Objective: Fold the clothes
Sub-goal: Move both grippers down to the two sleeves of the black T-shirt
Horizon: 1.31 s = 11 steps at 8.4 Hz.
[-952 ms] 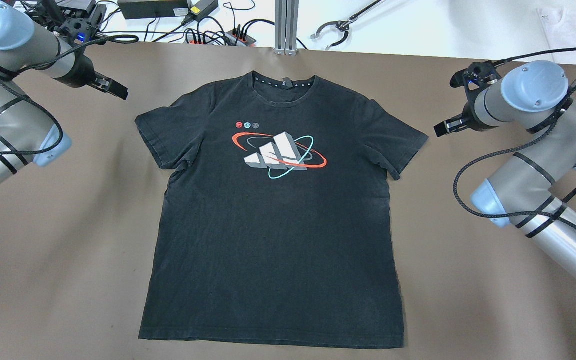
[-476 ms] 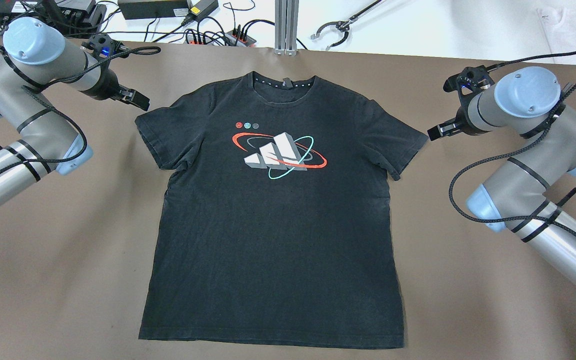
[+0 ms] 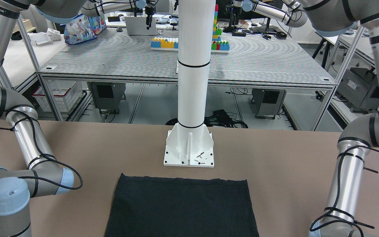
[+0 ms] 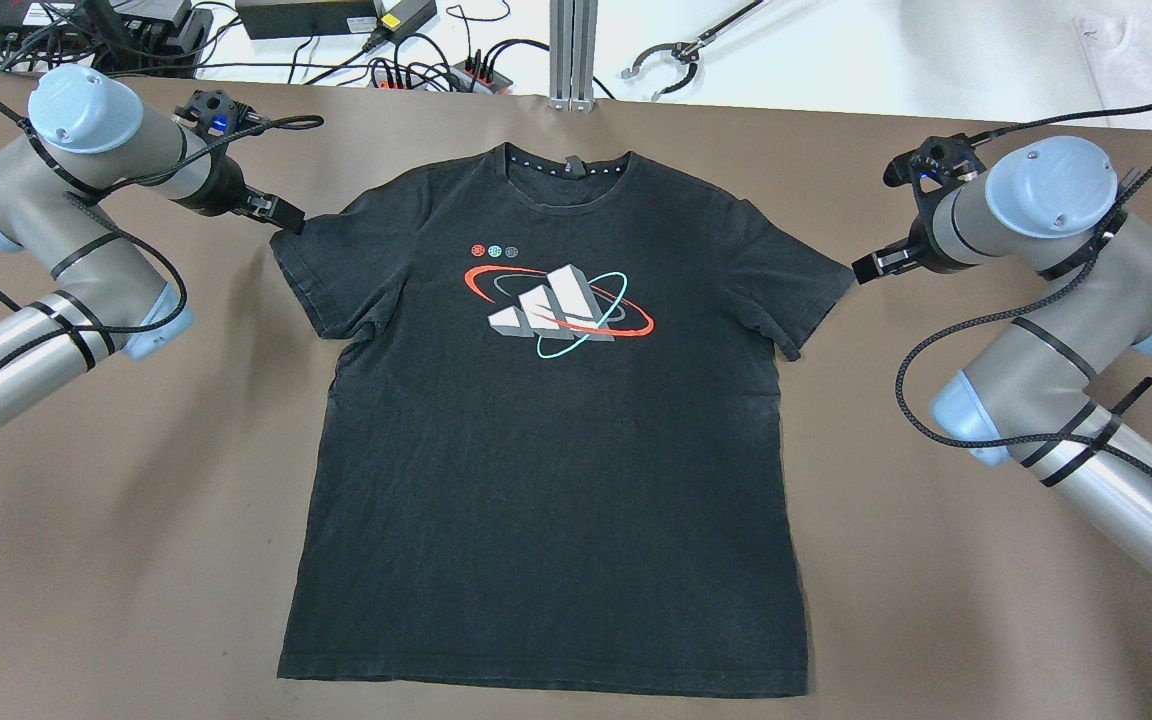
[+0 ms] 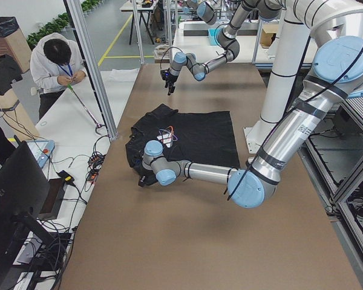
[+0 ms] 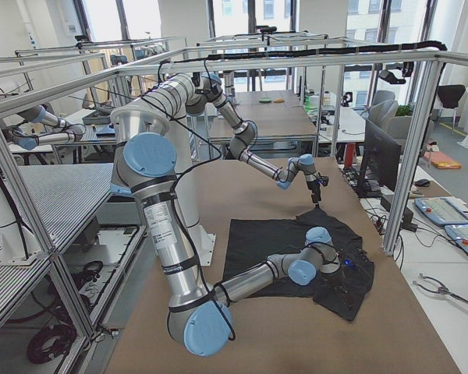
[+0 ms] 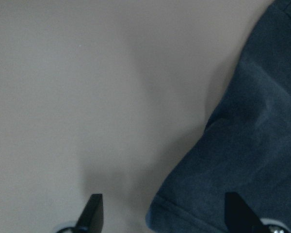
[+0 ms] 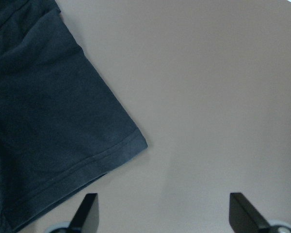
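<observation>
Shirt (image 4: 546, 480) laid flat on surface (image 4: 136, 560). Left claw (image 4: 286, 220) spread wide, empty, one sleeve corner (image 7: 157, 216) below its fingers. Right claw (image 4: 866, 266) likewise spread, empty; other sleeve corner (image 8: 133, 141) just ahead, contact unclear.

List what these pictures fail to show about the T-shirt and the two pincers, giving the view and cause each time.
Front-facing view: the T-shirt is cut off by the bottom edge; only its hem end shows, and no pincer.
Overhead view: the left pincer and the right pincer are small and dark against the dark cloth, so contact cannot be told.
</observation>
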### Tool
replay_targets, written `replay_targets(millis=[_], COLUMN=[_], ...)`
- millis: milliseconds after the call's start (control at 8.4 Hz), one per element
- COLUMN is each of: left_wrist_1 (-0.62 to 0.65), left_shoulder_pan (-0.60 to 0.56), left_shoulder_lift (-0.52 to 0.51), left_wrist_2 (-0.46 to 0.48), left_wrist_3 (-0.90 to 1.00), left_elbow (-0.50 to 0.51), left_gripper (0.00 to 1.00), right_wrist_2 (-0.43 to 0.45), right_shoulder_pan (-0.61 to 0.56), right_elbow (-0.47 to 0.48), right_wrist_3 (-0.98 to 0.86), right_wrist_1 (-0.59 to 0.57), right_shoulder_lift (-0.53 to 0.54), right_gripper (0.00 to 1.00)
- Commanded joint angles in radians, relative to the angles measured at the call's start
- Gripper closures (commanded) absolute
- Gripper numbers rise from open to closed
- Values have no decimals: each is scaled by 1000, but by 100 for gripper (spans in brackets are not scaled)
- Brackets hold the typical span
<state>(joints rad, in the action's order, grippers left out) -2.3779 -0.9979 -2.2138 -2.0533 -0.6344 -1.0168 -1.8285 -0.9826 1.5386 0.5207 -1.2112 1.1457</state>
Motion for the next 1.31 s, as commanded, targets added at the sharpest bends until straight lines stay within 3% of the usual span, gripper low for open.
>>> replay_targets(millis=[0, 476, 595, 833, 1190], left_wrist_1=[-3, -12, -12, -36, -47], left_shoulder_pan=[10, 10, 10, 9, 7], left_shoulder_lift=[9, 17, 17, 17, 22], left_wrist_2=[5, 5, 5, 1, -2], left_wrist_3=[1, 1, 1, -1, -2], left_elbow=[1, 3, 1, 0, -14], left_gripper=[43, 47, 55, 100, 100], right_wrist_2=[2, 2, 2, 2, 2], right_shoulder_pan=[1, 1, 1, 2, 7], right_elbow=[0, 2, 2, 2, 2], right_wrist_3=[4, 12, 12, 12, 12], right_wrist_1=[-1, 1, 1, 1, 1], right_shoulder_lift=[0, 0, 2, 2, 2], right_gripper=[5, 5, 5, 5, 5])
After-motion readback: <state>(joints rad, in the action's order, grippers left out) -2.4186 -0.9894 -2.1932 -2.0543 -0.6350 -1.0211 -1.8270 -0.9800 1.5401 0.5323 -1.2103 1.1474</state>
